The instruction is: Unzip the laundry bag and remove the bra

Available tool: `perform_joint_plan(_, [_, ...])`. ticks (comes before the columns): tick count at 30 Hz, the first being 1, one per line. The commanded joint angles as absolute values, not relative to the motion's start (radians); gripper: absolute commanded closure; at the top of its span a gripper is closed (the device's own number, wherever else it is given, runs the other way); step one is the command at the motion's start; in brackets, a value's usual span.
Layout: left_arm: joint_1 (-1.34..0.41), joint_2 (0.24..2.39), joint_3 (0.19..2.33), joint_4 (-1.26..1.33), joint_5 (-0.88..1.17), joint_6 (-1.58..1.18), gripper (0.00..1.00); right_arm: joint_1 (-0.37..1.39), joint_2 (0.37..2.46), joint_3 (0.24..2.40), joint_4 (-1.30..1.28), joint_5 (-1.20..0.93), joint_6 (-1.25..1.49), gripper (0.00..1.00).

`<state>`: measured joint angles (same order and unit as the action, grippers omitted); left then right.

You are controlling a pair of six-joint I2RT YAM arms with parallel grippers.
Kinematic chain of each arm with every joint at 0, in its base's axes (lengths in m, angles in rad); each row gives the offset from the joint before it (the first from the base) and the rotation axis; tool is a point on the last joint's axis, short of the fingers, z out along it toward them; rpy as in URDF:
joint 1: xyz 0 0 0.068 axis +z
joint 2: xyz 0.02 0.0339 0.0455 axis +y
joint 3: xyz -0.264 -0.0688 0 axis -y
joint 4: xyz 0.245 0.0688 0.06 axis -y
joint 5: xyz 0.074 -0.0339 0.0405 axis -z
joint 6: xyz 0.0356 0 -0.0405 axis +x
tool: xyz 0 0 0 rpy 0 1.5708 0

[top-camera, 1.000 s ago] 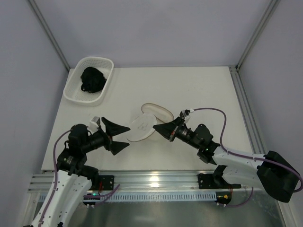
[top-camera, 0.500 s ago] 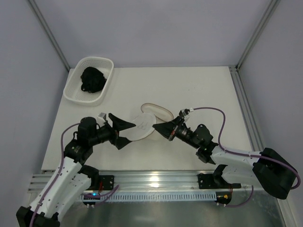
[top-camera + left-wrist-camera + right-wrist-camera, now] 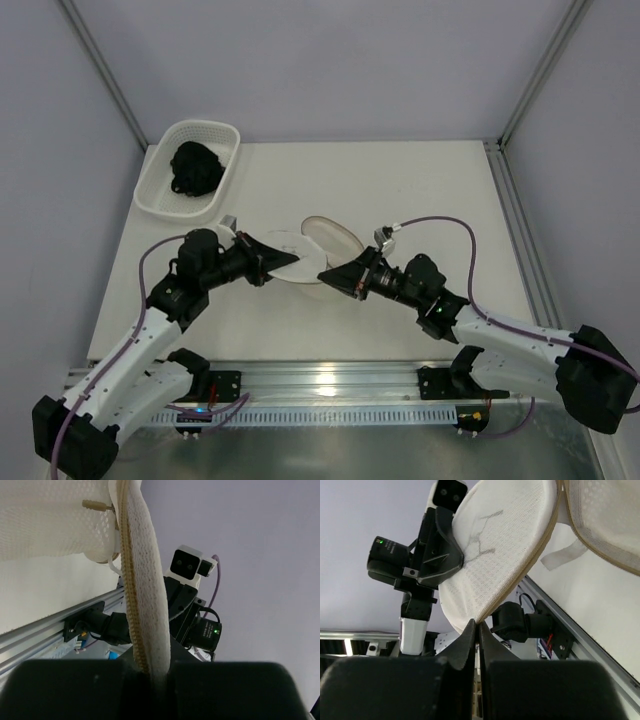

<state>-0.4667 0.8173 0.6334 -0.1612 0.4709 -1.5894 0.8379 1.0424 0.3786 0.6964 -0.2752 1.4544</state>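
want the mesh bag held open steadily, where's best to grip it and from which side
Grip the laundry bag on its tan zipper rim, coming edge-on from outside. The raised half is a thin disc, so only its edge fits between fingers, and the rim looks firmer than the mesh. The left gripper and right gripper pinch it so, from opposite sides.

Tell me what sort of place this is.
Probably a lab robot test cell. A left arm and a right arm are bolted to a metal rail at the edge of a white table, closed in by plain walls and metal posts. The laundry bag between them looks like a practice prop.
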Motion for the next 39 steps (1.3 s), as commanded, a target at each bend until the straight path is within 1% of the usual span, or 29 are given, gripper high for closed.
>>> perform_joint_plan(1, [-0.471,0.819,0.693,-0.169,0.469,-1.523,1.00,0.844,0.937,0.527,0.171,-0.263,1.168,0.96])
perform_joint_plan(2, [-0.471,0.819,0.696,-0.178,0.471,-1.511,1.00,0.845,0.924,0.598,0.059,-0.235,1.110,0.94])
perform_joint_plan(3, [-0.471,0.822,0.699,-0.216,0.472,-1.496,1.00,0.850,0.901,0.629,-0.136,-0.198,1.015,0.66])
perform_joint_plan(4, [-0.471,0.827,0.713,-0.241,0.474,-1.477,1.00,0.850,0.885,0.652,-0.205,-0.161,0.982,0.53])
perform_joint_plan(6, [-0.471,0.854,0.738,-0.290,0.483,-1.399,1.00,0.850,0.847,0.690,-0.361,-0.059,0.934,0.42])
perform_joint_plan(7, [-0.471,0.870,0.786,-0.363,0.482,-1.360,1.00,0.850,0.813,0.705,-0.405,-0.025,0.924,0.37])
perform_joint_plan(8, [-0.471,0.893,0.820,-0.423,0.473,-1.257,1.00,0.850,0.799,0.715,-0.455,0.059,0.916,0.34])
perform_joint_plan(9, [-0.471,0.917,0.860,-0.487,0.460,-1.197,1.00,0.848,0.784,0.719,-0.492,0.083,0.913,0.31])
perform_joint_plan(10, [-0.471,0.966,0.903,-0.552,0.406,-1.139,1.00,0.850,0.767,0.722,-0.549,0.106,0.907,0.30])
perform_joint_plan(11, [-0.471,0.991,0.990,-0.675,0.381,-1.079,1.00,0.850,0.743,0.723,-0.575,0.151,0.908,0.29])
perform_joint_plan(12, [-0.471,1.015,1.029,-0.725,0.355,-0.975,1.00,0.850,0.730,0.721,-0.593,0.169,0.910,0.29])
perform_joint_plan(13, [-0.471,1.067,1.069,-0.774,0.319,-0.927,1.00,0.850,0.720,0.718,-0.624,0.182,0.908,0.29])
perform_joint_plan(14, [-0.472,1.095,1.156,-0.872,0.258,-0.876,1.00,0.850,0.707,0.718,-0.640,0.195,0.908,0.29])
perform_joint_plan(15, [-0.471,1.124,1.195,-0.915,0.230,-0.798,1.00,0.850,0.703,0.716,-0.655,0.207,0.905,0.29])
perform_joint_plan(17, [-0.474,1.205,1.297,-1.007,0.146,-0.730,1.00,0.850,0.696,0.706,-0.655,0.201,0.897,0.29])
perform_joint_plan(20, [-0.485,1.300,1.374,-1.052,0.077,-0.644,1.00,0.851,0.703,0.692,-0.649,0.181,0.879,0.29])
perform_joint_plan(22, [-0.508,1.353,1.452,-1.092,-0.035,-0.594,1.00,0.851,0.712,0.684,-0.638,0.164,0.870,0.29])
perform_joint_plan(23, [-0.541,1.415,1.483,-1.113,-0.081,-0.578,1.00,0.851,0.713,0.683,-0.634,0.160,0.867,0.29])
perform_joint_plan(24, [-0.560,1.448,1.514,-1.153,-0.180,-0.566,1.00,0.853,0.722,0.681,-0.634,0.155,0.859,0.29])
perform_joint_plan(26, [-0.597,1.511,1.589,-1.186,-0.260,-0.540,1.00,0.853,0.729,0.681,-0.632,0.146,0.850,0.29])
perform_joint_plan(27, [-0.629,1.573,1.612,-1.204,-0.355,-0.535,1.00,0.854,0.730,0.681,-0.632,0.144,0.842,0.29])
perform_joint_plan(28, [-0.647,1.603,1.658,-1.232,-0.397,-0.532,1.00,0.854,0.733,0.680,-0.630,0.138,0.839,0.29])
perform_joint_plan(30, [-0.688,1.681,1.695,-1.250,-0.493,-0.538,1.00,0.854,0.735,0.675,-0.620,0.129,0.833,0.29])
perform_joint_plan(31, [-0.701,1.710,1.716,-1.279,-0.573,-0.543,1.00,0.854,0.739,0.672,-0.618,0.124,0.831,0.29])
perform_joint_plan(33, [-0.725,1.791,1.788,-1.308,-0.647,-0.558,1.00,0.856,0.744,0.670,-0.614,0.118,0.831,0.29])
perform_joint_plan(34, [-0.738,1.816,1.837,-1.333,-0.749,-0.561,1.00,0.856,0.745,0.666,-0.611,0.111,0.828,0.30])
perform_joint_plan(36, [-0.781,1.906,1.900,-1.376,-0.857,-0.575,1.00,0.856,0.747,0.660,-0.595,0.103,0.830,0.30])
perform_joint_plan(37, [-0.794,1.937,1.934,-1.426,-0.944,-0.587,1.00,0.857,0.750,0.657,-0.594,0.100,0.830,0.30])
perform_joint_plan(39, [-0.822,1.998,2.029,-1.460,-1.012,-0.610,1.00,0.861,0.759,0.655,-0.583,0.091,0.827,0.30])
